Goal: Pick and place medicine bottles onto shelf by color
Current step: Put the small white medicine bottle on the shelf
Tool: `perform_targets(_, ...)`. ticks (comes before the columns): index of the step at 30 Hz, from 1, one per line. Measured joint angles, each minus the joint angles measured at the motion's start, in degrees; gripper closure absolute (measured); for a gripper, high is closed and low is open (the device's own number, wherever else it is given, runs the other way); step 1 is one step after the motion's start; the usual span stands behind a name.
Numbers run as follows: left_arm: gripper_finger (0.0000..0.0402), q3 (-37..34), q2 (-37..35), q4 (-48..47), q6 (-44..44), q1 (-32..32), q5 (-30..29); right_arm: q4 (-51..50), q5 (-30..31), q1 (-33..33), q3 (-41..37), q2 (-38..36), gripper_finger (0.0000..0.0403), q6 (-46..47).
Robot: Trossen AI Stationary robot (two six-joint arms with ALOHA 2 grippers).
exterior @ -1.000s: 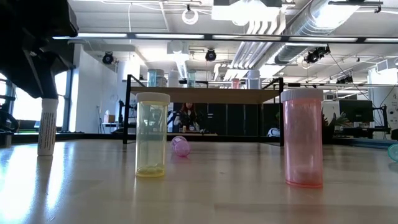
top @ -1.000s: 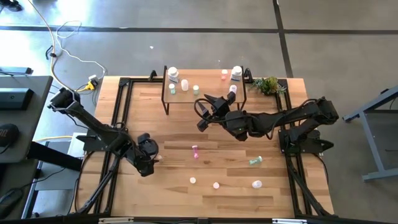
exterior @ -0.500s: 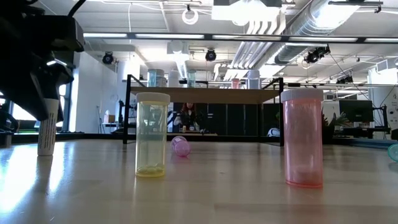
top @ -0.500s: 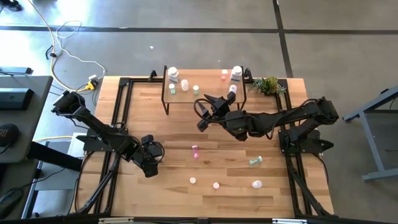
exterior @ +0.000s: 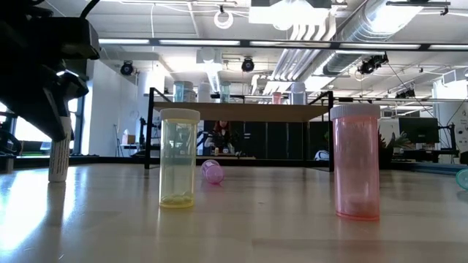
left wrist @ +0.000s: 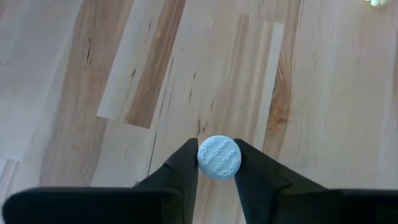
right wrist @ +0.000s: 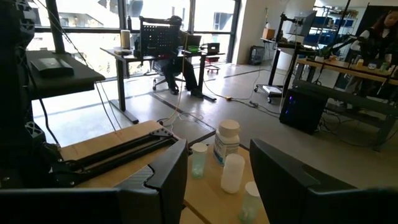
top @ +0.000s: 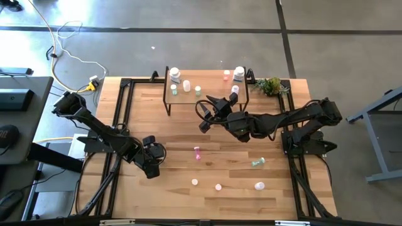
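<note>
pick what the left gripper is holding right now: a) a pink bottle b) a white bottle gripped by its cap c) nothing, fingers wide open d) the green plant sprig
B: in the left wrist view the left gripper is shut on a white bottle, its fingers pressed on either side of the round cap.

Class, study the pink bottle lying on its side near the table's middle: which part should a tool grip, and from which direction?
Grip the pink bottle across its body from straight above. It lies flat with bare wood around it, so its round sides are exposed to fingers closing across its width.
</note>
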Motion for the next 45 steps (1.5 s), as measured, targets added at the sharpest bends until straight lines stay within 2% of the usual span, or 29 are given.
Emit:
perform_targets(8,0.0325,0.5,-0.55,0.21,-0.27,0.52,0.99,0.01,0.01,-0.02,0.0,0.0,0.0237,0.01)
perform_targets(14,0.0325,5.12,-0.55,-0.37,2.14,5.0,2.71,0.12,0.19,-0.82,0.0,-0.09,0.0237,0.01)
perform_targets(28,0.0325,24.6,-0.57,-6.89,22.88,27.45,2.95,-0.02,1.41,-8.37,0.0,-5.27,0.0237,-0.26)
perform_targets(36,0.0325,36.23,-0.57,-6.03,36.97,41.39,2.93,-1.89,0.58,-13.16,0.02,-8.5,0.0237,-0.44)
perform_targets(45,0.0325,45.39,-0.03,-3.15,44.81,55.61,2.91,-7.02,-6.42,-18.25,0.02,-9.11,0.0237,-0.42)
